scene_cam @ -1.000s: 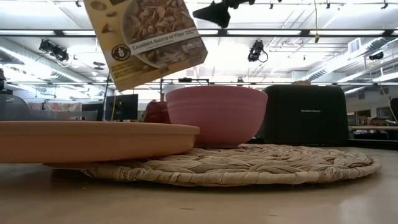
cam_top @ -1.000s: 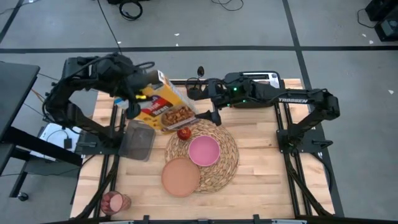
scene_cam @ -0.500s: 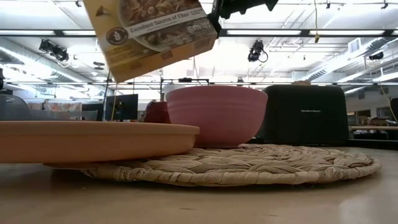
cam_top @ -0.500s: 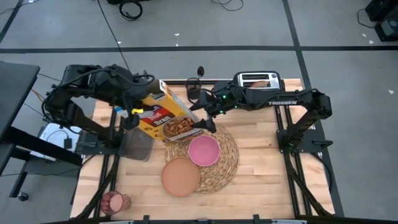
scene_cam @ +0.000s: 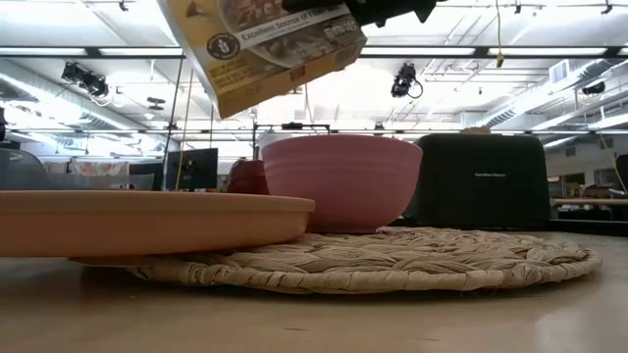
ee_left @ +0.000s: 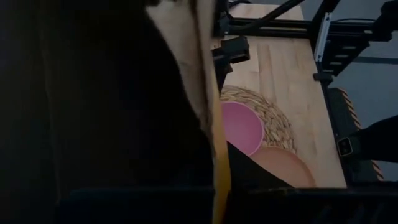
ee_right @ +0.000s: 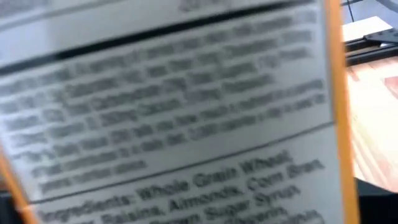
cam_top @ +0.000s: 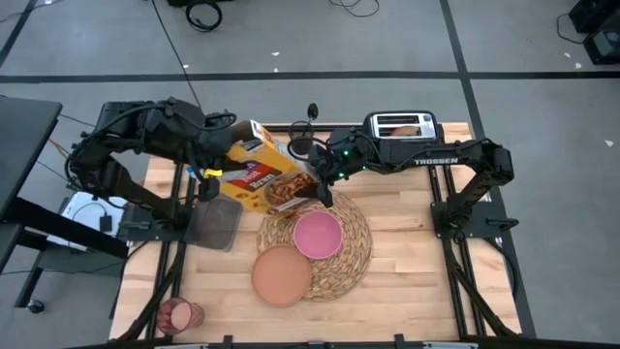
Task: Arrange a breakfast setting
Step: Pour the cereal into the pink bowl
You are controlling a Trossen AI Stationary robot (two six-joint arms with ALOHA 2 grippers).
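Observation:
The yellow-and-blue cereal box [cam_top: 260, 174] hangs tilted in the air over the placemat's far-left edge. My left gripper [cam_top: 209, 174] is shut on its left end. My right gripper [cam_top: 325, 186] is at the box's right end, and the box's side panel [ee_right: 174, 124] fills its wrist view. The pink bowl [cam_top: 317, 234] sits on the woven placemat [cam_top: 351, 254]. The salmon plate [cam_top: 281, 275] rests partly on the mat's near-left edge. The apple [scene_cam: 247, 176] shows behind the bowl. The pink cup [cam_top: 178, 315] lies at the near-left corner. Toast [cam_top: 399, 126] sits in the toaster. The spoon is out of view. My left gripper holds the cereal box by its left end [cam_top: 225, 174], coming slanted down from the table's left. The box itself hides the fingers in the left wrist view [ee_left: 186, 93]. The box is lifted clear of the table and tilted, its right end over the placemat.
The black toaster [cam_top: 402, 131] stands at the far edge behind my right arm. A dark grey tray [cam_top: 215, 221] lies on the table left of the placemat, below the box. Bare wood [cam_top: 407, 262] lies right of the placemat.
The cereal box has stayed in the air and tipped further, its right end swinging toward the table's right over the placemat's far edge and now covering the apple from above. My right gripper has moved toward the table's left and closed in on the box's right end.

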